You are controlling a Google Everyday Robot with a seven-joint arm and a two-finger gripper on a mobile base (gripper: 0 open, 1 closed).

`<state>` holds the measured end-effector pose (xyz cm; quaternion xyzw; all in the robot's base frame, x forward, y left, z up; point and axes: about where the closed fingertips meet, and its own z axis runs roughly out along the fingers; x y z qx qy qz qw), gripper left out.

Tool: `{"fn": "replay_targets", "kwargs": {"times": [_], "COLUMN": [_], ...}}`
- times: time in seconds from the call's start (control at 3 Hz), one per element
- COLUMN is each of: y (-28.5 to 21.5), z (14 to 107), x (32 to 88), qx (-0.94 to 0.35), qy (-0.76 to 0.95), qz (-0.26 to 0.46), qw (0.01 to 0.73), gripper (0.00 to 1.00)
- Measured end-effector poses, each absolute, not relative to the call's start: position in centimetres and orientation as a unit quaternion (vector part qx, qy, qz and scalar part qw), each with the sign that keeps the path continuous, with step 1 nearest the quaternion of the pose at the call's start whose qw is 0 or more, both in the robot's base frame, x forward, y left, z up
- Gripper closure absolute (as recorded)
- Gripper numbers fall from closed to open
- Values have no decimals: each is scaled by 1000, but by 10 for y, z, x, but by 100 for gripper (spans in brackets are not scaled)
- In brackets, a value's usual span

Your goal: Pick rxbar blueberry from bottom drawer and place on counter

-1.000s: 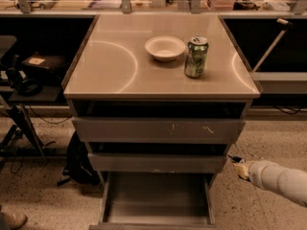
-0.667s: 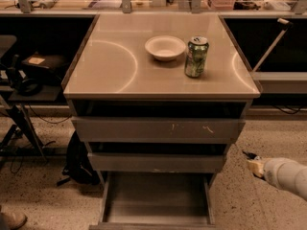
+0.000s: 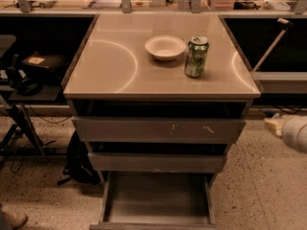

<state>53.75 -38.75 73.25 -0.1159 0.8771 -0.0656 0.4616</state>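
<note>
Beige-tan glossy counter (image 3: 115,71): set on top of a grey metal drawer unit and marked by curved light reflections. A cream bowl (image 3: 165,47) is placed towards its far side. A green soda can (image 3: 196,56) is stood upright just right of the bowl and is not touching it.

Grey bottom drawer (image 3: 156,200): pulled well out below the two upper drawers (image 3: 158,130), so that a plain grey floor is shown.

Rxbar blueberry: cannot be made out in the bottom drawer or on the counter, so its place cannot be told.

Gripper (image 3: 274,125): held low at the right of the unit, about level with the top drawer front. It is over the speckled floor and well apart from the bottom drawer. Whether it is apart or together cannot be told. Its white arm (image 3: 296,133) is cut off by the right edge.

Dark bag (image 3: 79,159): left on the floor against the unit's left side.
</note>
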Motion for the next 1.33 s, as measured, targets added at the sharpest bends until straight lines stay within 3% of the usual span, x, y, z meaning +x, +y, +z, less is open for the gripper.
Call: {"fn": "replay_targets", "kwargs": {"times": [0.67, 1.0, 1.33], "y": [-344, -308, -267], "z": [906, 952, 937], "x": [615, 645, 670], "qx": [-154, -170, -189], "qy": [814, 795, 795], "qz": [-100, -95, -65], "qw": [551, 575, 573], "gripper": [100, 100, 100]}}
